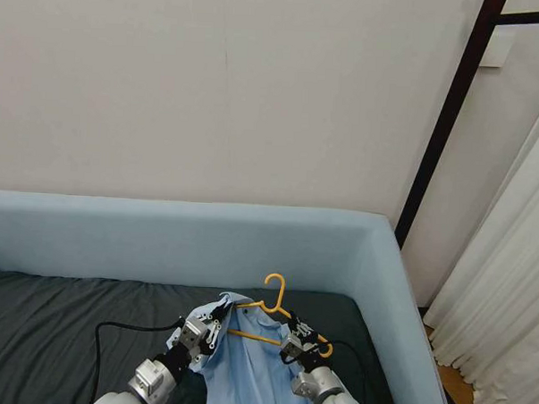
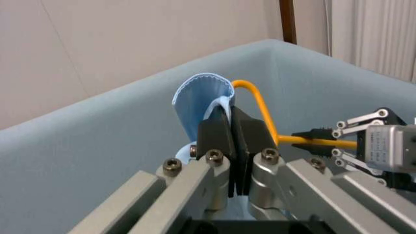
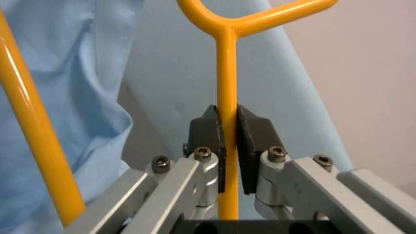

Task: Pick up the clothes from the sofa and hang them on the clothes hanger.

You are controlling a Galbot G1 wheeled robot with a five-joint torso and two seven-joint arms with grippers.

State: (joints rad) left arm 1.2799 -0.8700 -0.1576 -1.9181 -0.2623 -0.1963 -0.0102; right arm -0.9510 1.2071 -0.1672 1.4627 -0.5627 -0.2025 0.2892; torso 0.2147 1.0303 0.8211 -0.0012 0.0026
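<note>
We log: left end effector pinches shirt, right end effector clamps hanger (shirt seemingly on it); hanging on 2 o'clock rack not yet done.

The hanger is smooth, glossy yellow. The shirt is thin blue cloth, stitched at the hem. The sofa has matt woven upholstery, darker at 6 o'clock. The left gripper and right gripper have brushed metal links and matt black pads.

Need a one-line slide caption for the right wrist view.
Right tool shut on the yellow hanger, light blue shirt hanging beside it, sofa back behind.
</note>
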